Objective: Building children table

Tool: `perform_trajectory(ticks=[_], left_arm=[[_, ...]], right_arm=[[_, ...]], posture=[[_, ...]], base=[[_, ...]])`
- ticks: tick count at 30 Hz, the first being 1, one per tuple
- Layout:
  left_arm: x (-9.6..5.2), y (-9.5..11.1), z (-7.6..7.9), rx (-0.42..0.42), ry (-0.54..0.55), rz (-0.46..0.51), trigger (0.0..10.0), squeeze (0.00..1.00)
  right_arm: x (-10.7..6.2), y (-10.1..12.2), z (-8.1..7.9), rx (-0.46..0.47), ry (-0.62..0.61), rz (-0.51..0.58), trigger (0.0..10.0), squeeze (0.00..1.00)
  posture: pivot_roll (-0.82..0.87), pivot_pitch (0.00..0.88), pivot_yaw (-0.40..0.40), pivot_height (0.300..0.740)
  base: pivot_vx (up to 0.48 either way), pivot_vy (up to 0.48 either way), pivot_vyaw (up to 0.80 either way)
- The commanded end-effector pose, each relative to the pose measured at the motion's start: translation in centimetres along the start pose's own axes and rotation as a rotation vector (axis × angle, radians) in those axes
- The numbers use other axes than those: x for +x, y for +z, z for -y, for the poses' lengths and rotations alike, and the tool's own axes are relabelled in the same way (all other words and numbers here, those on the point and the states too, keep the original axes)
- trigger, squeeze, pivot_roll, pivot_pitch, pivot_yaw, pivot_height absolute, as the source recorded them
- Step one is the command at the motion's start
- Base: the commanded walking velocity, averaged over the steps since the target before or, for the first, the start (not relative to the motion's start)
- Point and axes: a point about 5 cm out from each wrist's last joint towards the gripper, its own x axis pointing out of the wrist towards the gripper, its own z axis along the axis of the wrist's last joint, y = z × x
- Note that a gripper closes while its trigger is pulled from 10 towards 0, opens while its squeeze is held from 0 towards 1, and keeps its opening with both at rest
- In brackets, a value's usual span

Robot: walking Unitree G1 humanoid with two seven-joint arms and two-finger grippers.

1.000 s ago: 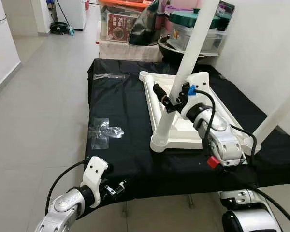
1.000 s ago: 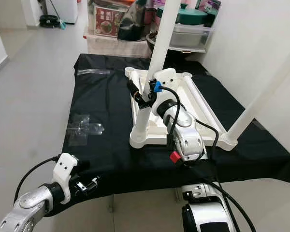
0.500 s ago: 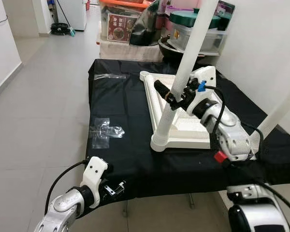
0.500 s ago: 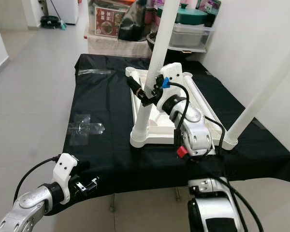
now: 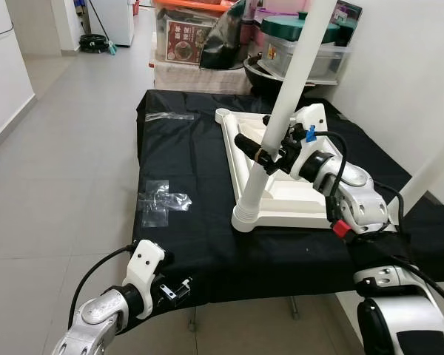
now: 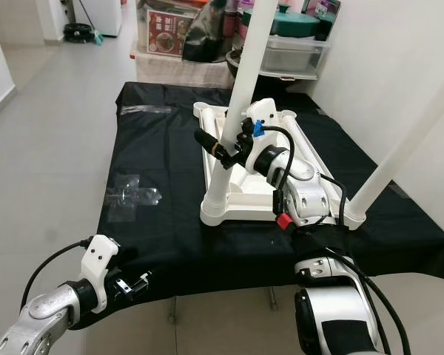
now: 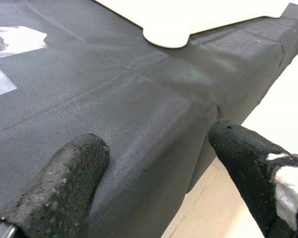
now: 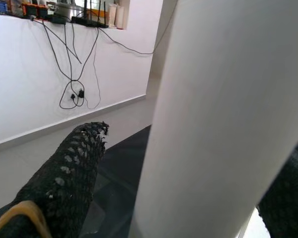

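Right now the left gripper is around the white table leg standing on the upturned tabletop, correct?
Not quite: the right gripper is around the white table leg standing on the upturned tabletop, as the left eye view shows. The left gripper hangs by the table edge.

On the cloth-covered table (image 5: 185, 244), the upturned tabletop (image 5: 288, 194) lies right of centre with a leg (image 5: 281, 111) rising from its near left corner, clear tape stuck to the cloth to its left, storage boxes (image 5: 207, 33) behind.
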Motion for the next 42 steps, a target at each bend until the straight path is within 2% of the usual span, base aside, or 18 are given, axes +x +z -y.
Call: perform_trajectory(ticks=[1, 13, 22, 23, 25, 26, 27, 28, 42], left_arm=[[-0.2, -0.3, 0.1, -0.008, -0.008, -0.020, 10.0, 0.00], [-0.1, -0.3, 0.2, -0.006, -0.012, -0.017, 10.0, 0.00], [-0.1, -0.3, 0.1, -0.006, -0.011, -0.017, 10.0, 0.00], [-0.1, -0.3, 0.2, -0.006, -0.011, -0.016, 10.0, 0.00], [-0.1, -0.3, 0.2, -0.006, -0.011, -0.016, 10.0, 0.00], [-0.1, -0.3, 0.2, -0.007, -0.012, -0.015, 10.0, 0.00], [-0.1, -0.3, 0.2, -0.007, -0.012, -0.015, 10.0, 0.00], [0.0, -0.3, 0.3, -0.008, -0.012, -0.014, 10.0, 0.00], [-0.2, -0.3, 0.3, -0.012, -0.009, -0.014, 10.0, 0.00]], right_arm=[[0.0, 0.4, 0.3, -0.011, 0.013, 0.015, 10.0, 0.00], [-0.2, 0.5, 1.3, 0.011, 0.069, 0.032, 10.0, 0.00], [-0.2, 0.6, 1.4, 0.010, 0.079, 0.035, 10.0, 0.00], [-0.1, 0.6, 1.5, 0.006, 0.082, 0.033, 8.7, 0.00], [-0.1, 0.6, 1.5, 0.006, 0.082, 0.033, 8.7, 0.00], [-0.1, 0.7, 1.7, 0.006, 0.088, 0.033, 2.7, 0.00], [-0.1, 0.7, 1.7, 0.006, 0.088, 0.033, 2.7, 0.00], [-0.2, 0.7, 1.8, 0.011, 0.090, 0.034, 0.0, 0.00], [-0.2, 0.2, 2.0, 0.023, 0.109, 0.028, 0.0, 0.00]], posture=[[0.03, 0.000, -0.110, 0.740], [0.04, 0.000, -0.115, 0.740], [0.04, 0.000, -0.115, 0.740], [0.04, 0.000, -0.118, 0.740], [0.04, 0.000, -0.118, 0.740], [0.04, 0.000, -0.119, 0.740], [0.04, 0.000, -0.119, 0.740], [0.04, 0.000, -0.122, 0.740], [0.04, 0.000, -0.121, 0.740]], base=[[0.000, 0.000, 0.00], [0.000, 0.000, 0.00], [0.000, 0.000, 0.00], [0.000, 0.000, 0.00], [0.000, 0.000, 0.00], [0.000, 0.000, 0.00], [0.000, 0.000, 0.00], [0.000, 0.000, 0.00], [0.000, 0.000, 0.00]])
